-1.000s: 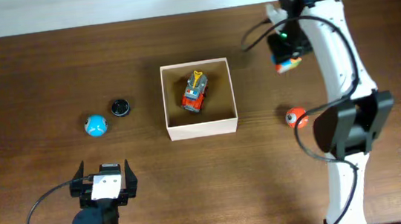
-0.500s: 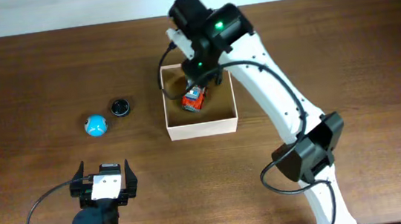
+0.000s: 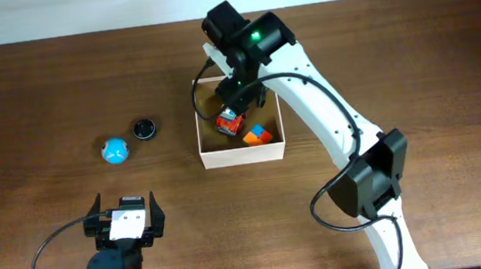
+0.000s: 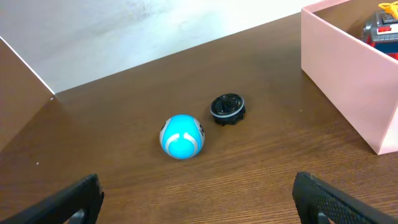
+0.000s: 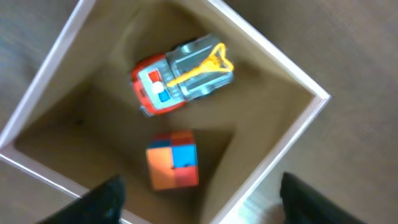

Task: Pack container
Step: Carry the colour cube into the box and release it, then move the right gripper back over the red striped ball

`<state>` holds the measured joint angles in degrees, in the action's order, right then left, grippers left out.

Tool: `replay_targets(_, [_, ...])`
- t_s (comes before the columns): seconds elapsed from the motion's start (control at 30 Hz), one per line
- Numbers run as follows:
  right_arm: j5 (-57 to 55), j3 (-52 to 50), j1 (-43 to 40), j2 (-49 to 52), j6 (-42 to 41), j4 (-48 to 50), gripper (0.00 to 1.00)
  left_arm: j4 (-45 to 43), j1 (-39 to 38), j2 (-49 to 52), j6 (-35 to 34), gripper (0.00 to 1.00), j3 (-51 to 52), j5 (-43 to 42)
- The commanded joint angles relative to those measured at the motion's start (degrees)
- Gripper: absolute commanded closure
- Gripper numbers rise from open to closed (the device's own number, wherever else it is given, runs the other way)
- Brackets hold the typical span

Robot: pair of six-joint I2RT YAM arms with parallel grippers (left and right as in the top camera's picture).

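Observation:
The container (image 3: 243,155) is a shallow white-walled box with a tan floor at the table's middle. In it lie a red and grey toy truck (image 3: 230,122) and a multicoloured cube (image 3: 258,134). My right gripper (image 3: 235,95) hovers over the container's far part. In the right wrist view it (image 5: 205,202) is open and empty, above the cube (image 5: 173,159), the truck (image 5: 182,76) and the bare floor (image 5: 93,124). My left gripper (image 3: 124,209) rests open near the front edge. In the left wrist view it (image 4: 199,202) holds nothing.
A blue and white ball (image 3: 115,150) and a small black cap (image 3: 143,128) lie left of the container. The left wrist view shows the ball (image 4: 181,136), the cap (image 4: 227,108) and the container's wall (image 4: 342,81) ahead of the left gripper.
My right arm swung from the far right to over the container. Its jaws opened and the cube it carried now lies on the container floor. The left arm has not moved.

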<state>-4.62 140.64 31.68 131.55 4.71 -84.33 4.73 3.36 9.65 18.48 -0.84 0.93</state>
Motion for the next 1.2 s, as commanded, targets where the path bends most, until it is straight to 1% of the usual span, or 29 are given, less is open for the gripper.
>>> replay_targets(0.0, [-5.3, 7.2, -2.4, -0.7, -5.4, -2.1, 0.13, 0.0, 0.2, -0.3, 0.7, 0.01, 0.3, 0.3])
replay_targets(0.07, [-6.7, 11.5, -4.3, -1.3, -7.4, -5.4, 0.01, 0.0, 0.2, -0.3, 0.7, 0.01, 0.3, 0.3])
replay_targets(0.2, [-6.5, 19.2, -9.2, -2.7, -10.5, -13.0, 0.01, 0.0, 0.2, -0.3, 0.7, 0.01, 0.3, 0.3])
replay_targets(0.33, [0.3, 18.7, -15.3, -9.3, -11.3, -13.0, 0.01, 0.0, 0.2, -0.3, 0.7, 0.01, 0.3, 0.3])
replay_targets(0.47, [0.5, 15.5, -17.6, -15.7, -11.2, -13.0, 0.01, 0.0, 0.2, -0.3, 0.7, 0.01, 0.3, 0.3])
replay_targets(0.6, [-0.6, 1.8, -19.4, -28.1, -11.2, -13.0, 0.01, 0.0, 0.2, -0.3, 0.7, 0.01, 0.3, 0.3])
replay_targets(0.7, [-0.5, -11.5, -20.8, -36.8, -11.3, -13.0, 0.01, 0.0, 0.2, -0.3, 0.7, 0.01, 0.3, 0.3])
replay_targets(0.8, [-0.5, -23.6, -21.7, -42.3, -12.4, -12.8, 0.01, 0.0, 0.2, -0.3, 0.7, 0.01, 0.3, 0.3])
replay_targets(0.93, [-0.3, -35.6, -21.8, -44.0, -12.3, -10.7, 0.01, 0.0, 0.2, -0.3, 0.7, 0.01, 0.3, 0.3])
replay_targets(1.07, [-0.1, -45.8, -21.8, -42.3, -12.3, -5.0, 0.01, 0.0, 0.2, -0.3, 0.7, 0.01, 0.3, 0.3])
replay_targets(1.13, [-0.2, -52.0, -21.9, -40.6, -11.0, -1.0, 0.01, 0.0, 0.2, -0.3, 0.7, 0.01, 0.3, 0.3])
replay_targets(1.17, [-0.6, -53.5, -22.0, -40.0, -11.0, 0.2, 0.01, 0.0, 0.2, -0.3, 0.7, 0.01, 0.3, 0.3])
